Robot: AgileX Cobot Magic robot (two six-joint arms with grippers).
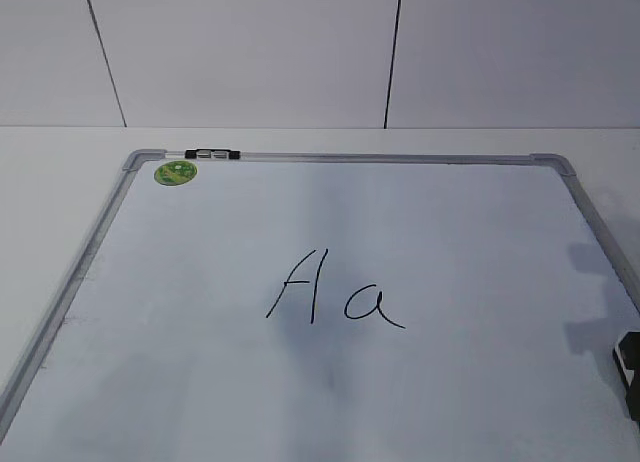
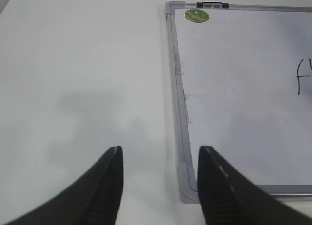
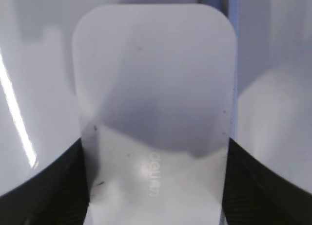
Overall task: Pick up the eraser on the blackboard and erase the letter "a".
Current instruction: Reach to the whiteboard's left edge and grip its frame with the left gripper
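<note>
The blackboard [image 1: 450,212] is a white board with a silver frame, lying flat on the table. The letter "a" [image 1: 372,307] is written in black near its middle, right of a capital "A" [image 1: 300,285]. The eraser [image 3: 153,88], white with faint grey lettering, fills the right wrist view. My right gripper [image 3: 153,152] has a black finger pressed against each of its long sides. In the exterior view only a dark bit of that gripper [image 1: 630,367] shows at the board's right edge. My left gripper [image 2: 161,154] is open and empty above the table, by the board's near left corner [image 2: 187,183].
A round green sticker [image 1: 175,172] sits in the board's far left corner, next to a small black clip [image 1: 212,153] on the frame. White table [image 2: 83,64] lies to the left of the board. A panelled wall [image 1: 300,52] stands behind.
</note>
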